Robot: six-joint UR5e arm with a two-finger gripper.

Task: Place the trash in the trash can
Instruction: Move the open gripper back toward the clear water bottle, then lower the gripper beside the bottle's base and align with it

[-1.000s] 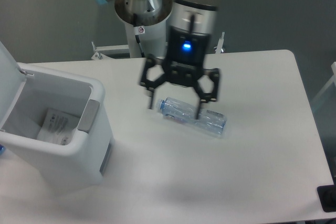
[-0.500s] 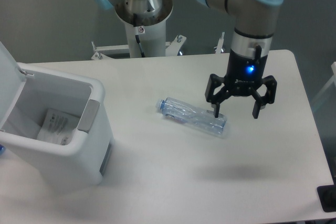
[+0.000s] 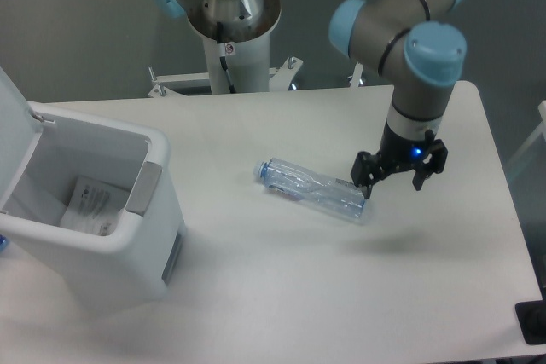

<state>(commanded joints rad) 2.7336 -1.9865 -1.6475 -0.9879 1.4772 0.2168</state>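
1. Your crushed clear bottle [image 3: 311, 188] lies flat mid-table; its long axis runs diagonally — bluish cap at the upper left, toward the bin, base at the lower right.
2. The white wrapper [image 3: 91, 203] sits inside the open trash can [image 3: 128, 249] at the left, well apart from the bottle.
3. Your gripper [image 3: 393, 185] points down from well above the bottle's base end; its fingers are spread apart, holding nothing — the forearm rises steeply above it.

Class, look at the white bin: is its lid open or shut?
Open. The trash can's lid is swung up at the left, and the wrapper shows inside.
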